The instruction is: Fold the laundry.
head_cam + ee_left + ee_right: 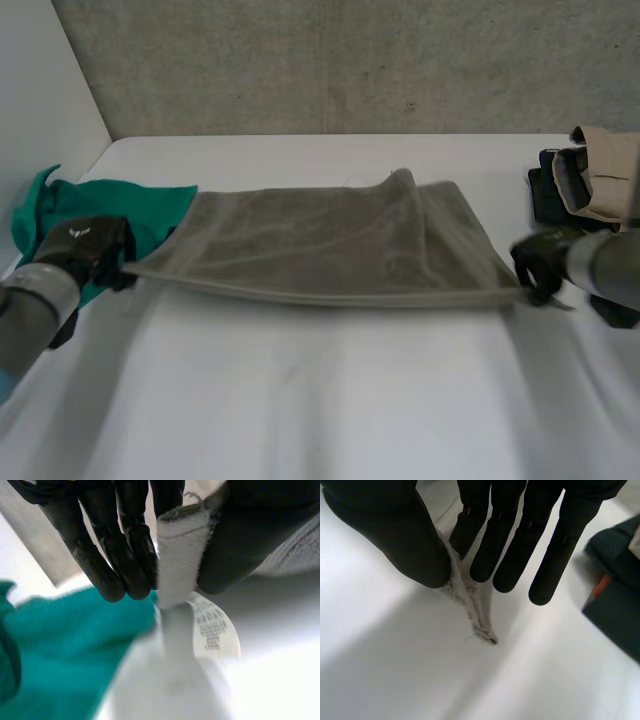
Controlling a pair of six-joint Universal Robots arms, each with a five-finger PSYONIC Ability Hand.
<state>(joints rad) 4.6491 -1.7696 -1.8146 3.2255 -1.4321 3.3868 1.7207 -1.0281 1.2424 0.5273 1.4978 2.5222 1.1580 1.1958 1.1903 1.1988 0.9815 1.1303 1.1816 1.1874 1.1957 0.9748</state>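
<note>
Far left of table (300,400): green cloth (110,212), crumpled, near the edge. One side of it lies under the left end of the towel.

Left hand (88,248): just in front of the green cloth, at the towel's near-left corner. Wrist view: left hand (107,550) has the towel's hem (180,555) pinched between its fingers and thumb, a firm grip. A white care label (214,630) hangs from the hem just below the grip, and the green cloth (65,650) lies past the fingertips.

Middle: grey towel (330,245), stretched taut across the table between the two hands. Its near edge runs as a straight line from hand to hand and looks raised, with a shadow under it. The far part is rumpled, with a fold standing up towards the right.

Right hand (540,264): at the towel's near-right corner. Wrist view: right hand (390,530) nips the corner (465,592) between the thumb and the nearest finger. The other fingers (555,545) are straight and point down at the table. The frayed tip of the corner pokes out below the grip.

Far right: dark clothes (548,195) in a pile, a beige garment (600,172) on top.
</note>
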